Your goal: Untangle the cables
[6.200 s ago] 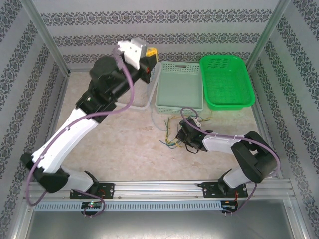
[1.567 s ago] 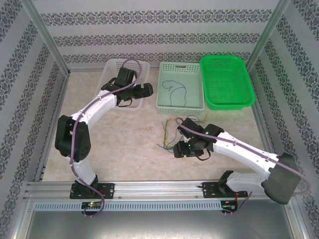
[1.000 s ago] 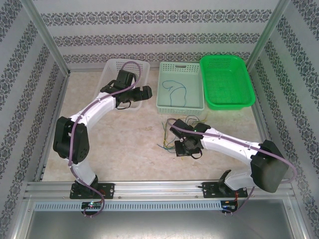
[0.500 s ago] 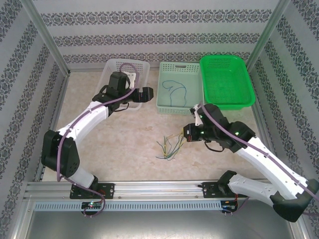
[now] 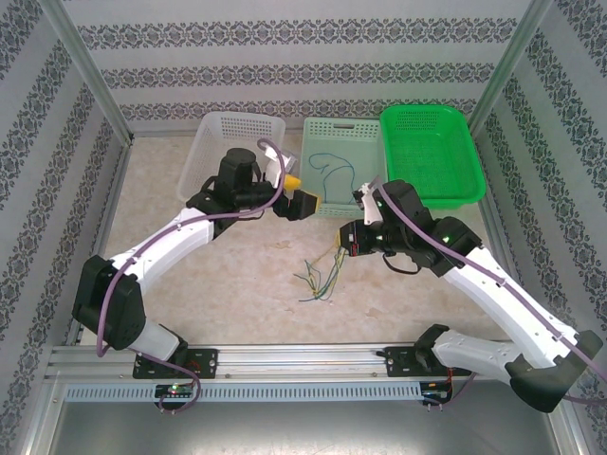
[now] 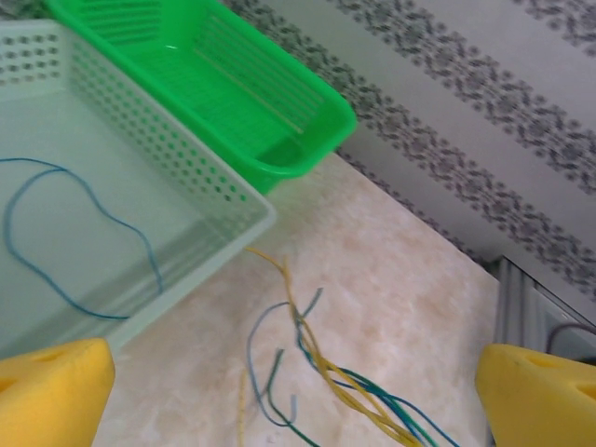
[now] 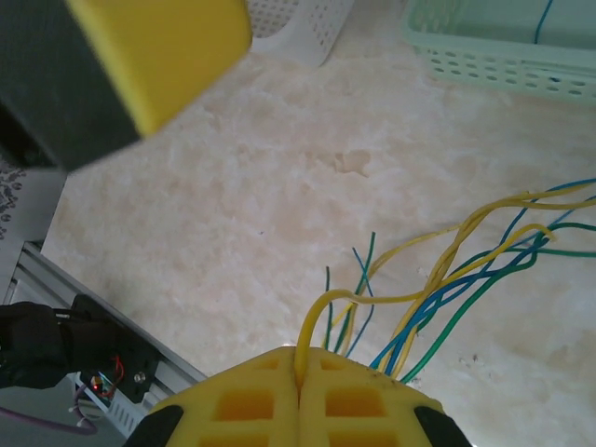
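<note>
Beige marbled table [image 5: 209,275] sits in a booth of patterned wallpaper walls [image 5: 285,38] with aluminium posts, and a metal rail [image 5: 303,358] runs along the near edge. Along the far side, left to right, are a white basket [image 5: 204,142], a pale green basket [image 5: 346,126] and a bright green basket [image 5: 432,197]. The cables [image 5: 321,277] are mid-table, just near of the pale green basket, a tangle of yellow, blue and green strands. From the top, the right gripper [image 5: 346,239] sits at the bundle's far-right end, and its jaw state is hard to read there. The right wrist view shows its yellow pads pressed together, pinching one yellow cable [image 7: 317,303], with the other strands trailing right. The left gripper [image 5: 296,192] hovers by the pale green basket's near-left corner. The left wrist view shows its pads [image 6: 51,391] spread wide and holding nothing, and a single blue cable [image 6: 121,230] lying in that basket.
</note>
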### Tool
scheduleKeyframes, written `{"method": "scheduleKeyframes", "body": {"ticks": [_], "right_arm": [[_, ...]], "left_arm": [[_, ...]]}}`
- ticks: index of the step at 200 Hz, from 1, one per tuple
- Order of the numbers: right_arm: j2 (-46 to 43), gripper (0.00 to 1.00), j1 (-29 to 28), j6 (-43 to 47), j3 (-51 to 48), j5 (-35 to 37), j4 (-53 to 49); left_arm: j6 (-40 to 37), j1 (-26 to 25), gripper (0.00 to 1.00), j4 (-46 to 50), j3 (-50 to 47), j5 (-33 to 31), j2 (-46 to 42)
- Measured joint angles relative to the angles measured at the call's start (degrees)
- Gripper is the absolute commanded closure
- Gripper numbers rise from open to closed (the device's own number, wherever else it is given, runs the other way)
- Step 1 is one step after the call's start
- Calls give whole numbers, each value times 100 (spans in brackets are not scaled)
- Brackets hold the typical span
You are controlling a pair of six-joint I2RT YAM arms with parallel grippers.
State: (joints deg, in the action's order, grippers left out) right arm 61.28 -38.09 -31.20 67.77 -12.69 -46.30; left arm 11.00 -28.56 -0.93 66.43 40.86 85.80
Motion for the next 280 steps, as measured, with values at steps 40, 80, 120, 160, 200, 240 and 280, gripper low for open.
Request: {"method": "scheduleKeyframes", "body": {"ticks": [40,80,120,160,200,240,280], "right_arm": [[7,100,144,7,-81,31,317],[2,100,199,-74,-317,122,581],[-15,100,192,-420,-1071,376,890],[-192,100,72,-748,-1513,761,1139],[-612,100,70,-927,-1700,1156,1403],[-885,100,31,-1073,-2041,1392,1606],[-890,100,-120,-1095,-2061,1491,1703]], "left_arm": [[-271,-98,3,-37,-267,719,-2],[-400,-315,10,144,-299,883,63],[-459,-483,15,669,-304,857,496],[-304,-782,23,820,-387,863,979],[50,-968,20,772,-562,817,1351],[243,-1394,20,758,-514,800,1622],[522,-1462,21,697,-428,680,1849]]}}
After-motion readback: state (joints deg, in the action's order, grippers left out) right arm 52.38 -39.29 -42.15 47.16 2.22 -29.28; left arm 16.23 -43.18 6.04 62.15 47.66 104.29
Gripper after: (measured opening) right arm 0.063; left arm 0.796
